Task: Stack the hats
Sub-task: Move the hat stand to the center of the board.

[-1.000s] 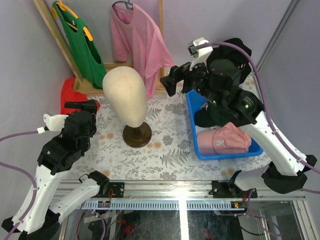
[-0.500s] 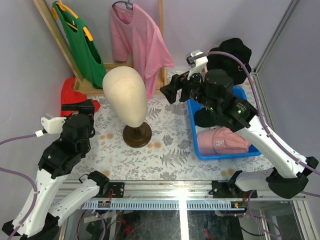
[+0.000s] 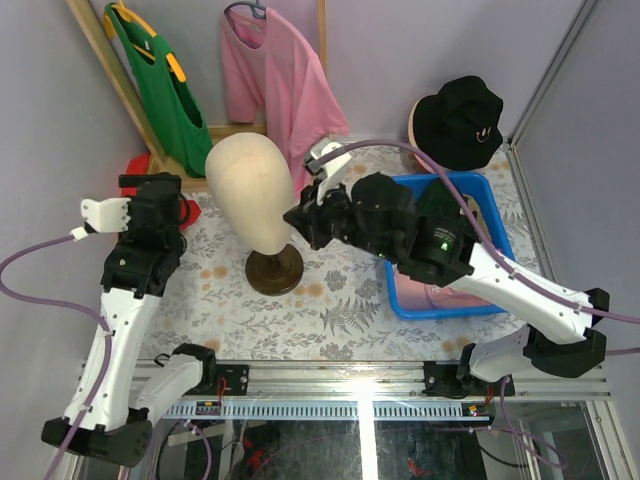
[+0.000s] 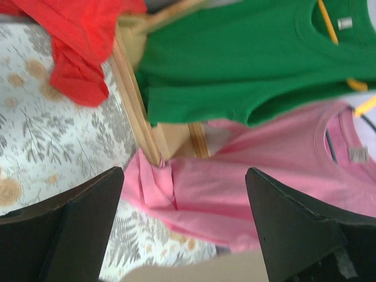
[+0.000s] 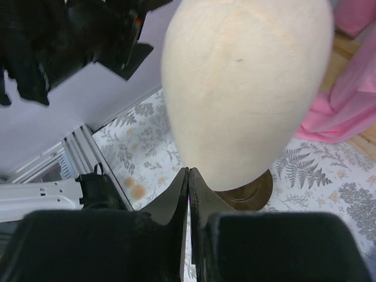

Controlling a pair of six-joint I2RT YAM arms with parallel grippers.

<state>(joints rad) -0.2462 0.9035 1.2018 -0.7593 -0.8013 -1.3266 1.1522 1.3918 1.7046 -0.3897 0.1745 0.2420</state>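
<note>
My left gripper (image 4: 185, 202) is hanging over the desk's far left edge, jaws standing wide apart and gripping nothing, near a red fabric (image 4: 76, 53). The mannequin head (image 3: 250, 190) is standing mid-desk. My right gripper (image 5: 189, 176) is pointing at it, jaws pressed together and empty. A pink cap (image 3: 425, 293) is lying in the blue bin (image 3: 485, 195) at the right edge, mostly hidden under my right arm. The black bucket hat (image 3: 458, 120) is sitting at the far right corner.

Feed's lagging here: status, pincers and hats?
Right pincer shut, empty, mannequin head dead ahead. Left pincer open, empty. Black hat back right, untouched.
</note>
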